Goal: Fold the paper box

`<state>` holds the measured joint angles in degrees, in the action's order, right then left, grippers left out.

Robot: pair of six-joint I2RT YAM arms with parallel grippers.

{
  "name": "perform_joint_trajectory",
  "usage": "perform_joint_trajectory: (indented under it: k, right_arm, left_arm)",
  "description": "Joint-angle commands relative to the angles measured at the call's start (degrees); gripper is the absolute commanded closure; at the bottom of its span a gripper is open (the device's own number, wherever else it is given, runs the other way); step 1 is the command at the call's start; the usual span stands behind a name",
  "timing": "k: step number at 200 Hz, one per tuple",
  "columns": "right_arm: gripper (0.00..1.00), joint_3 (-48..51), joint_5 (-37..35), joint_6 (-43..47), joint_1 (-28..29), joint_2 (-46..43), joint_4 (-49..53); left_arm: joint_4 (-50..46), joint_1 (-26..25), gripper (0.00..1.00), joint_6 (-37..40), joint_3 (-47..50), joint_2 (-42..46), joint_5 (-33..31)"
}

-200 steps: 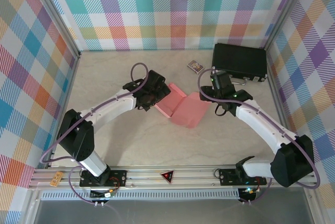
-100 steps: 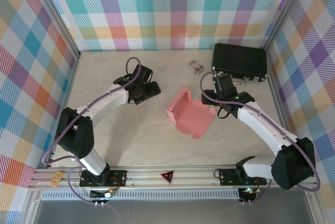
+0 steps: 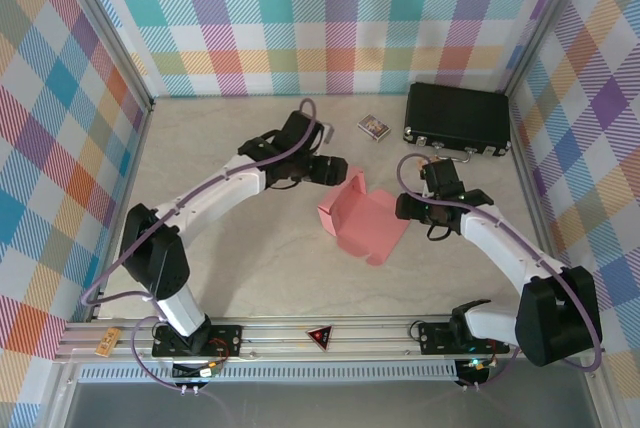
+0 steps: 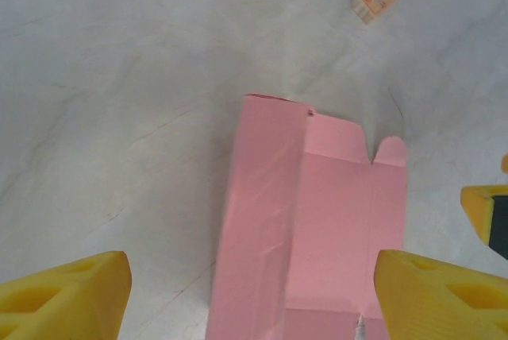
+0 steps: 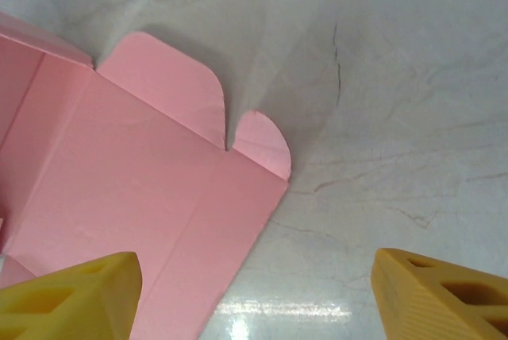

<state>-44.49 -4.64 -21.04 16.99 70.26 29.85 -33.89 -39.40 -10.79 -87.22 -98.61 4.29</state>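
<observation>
Left tool swung in; paper box lies, seemingly untouched, between it and right tool, both open, empty.

Salmon-pink paper box, black case, pastel plaid walls, beige marbled table

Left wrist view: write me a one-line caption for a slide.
Open left gripper hovers over the partly folded pink paper box lying on the marbled table.
</observation>
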Motion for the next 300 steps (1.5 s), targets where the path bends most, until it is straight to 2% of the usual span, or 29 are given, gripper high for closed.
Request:
perform_joint_trajectory:
  k: [1, 28, 71, 103, 151, 173, 244, 271, 300]
  right_arm:
    - [0.24, 1.32, 2.72, -1.86, -0.80, -1.75, 0.74]
    - [0.25, 1.94, 3.33, -3.92, -1.13, -0.74, 2.02]
    - [0.31, 6.29, 11.15, -8.14, -1.52, 0.93, -4.18]
    - [0.33, 6.94, 10.36, -9.59, -1.78, 2.97, -5.21]
    - [0.39, 8.59, 13.60, -10.98, -2.83, 6.07, -9.42]
    - [0.42, 9.22, 14.18, -11.37, -3.26, 7.23, -11.34]
    - [0.46, 8.46, 16.51, -12.18, -3.71, 9.55, -13.89]
    - [0.46, 7.49, 16.31, -11.32, -3.71, 6.98, -12.64]
    - [0.44, 5.51, 14.64, -9.83, -3.71, 2.91, -8.65]
  left_arm:
    - [-4.81, -1.30, 0.20, 6.48, -2.59, -3.39, 0.28]
    - [-6.43, -1.65, 0.21, 6.67, -5.04, -6.43, -2.09]
    - [-4.88, -1.65, 0.21, 8.02, -5.11, -7.19, 0.59]
    - [-5.21, -1.60, 0.24, 8.67, -5.33, -8.38, 0.69]
    - [-5.46, -1.58, 0.25, 9.71, -5.22, -9.74, 4.43]
    - [-5.83, -1.62, 0.25, 9.87, -5.55, -10.58, 3.82]
    - [-5.59, -1.56, 0.41, 8.03, -4.74, -11.95, -1.31]
    - [-4.33, -0.78, 0.49, 6.06, -2.70, -11.70, -2.45]
    - [-2.26, 1.04, 0.50, 3.57, 0.19, -10.83, -1.95]
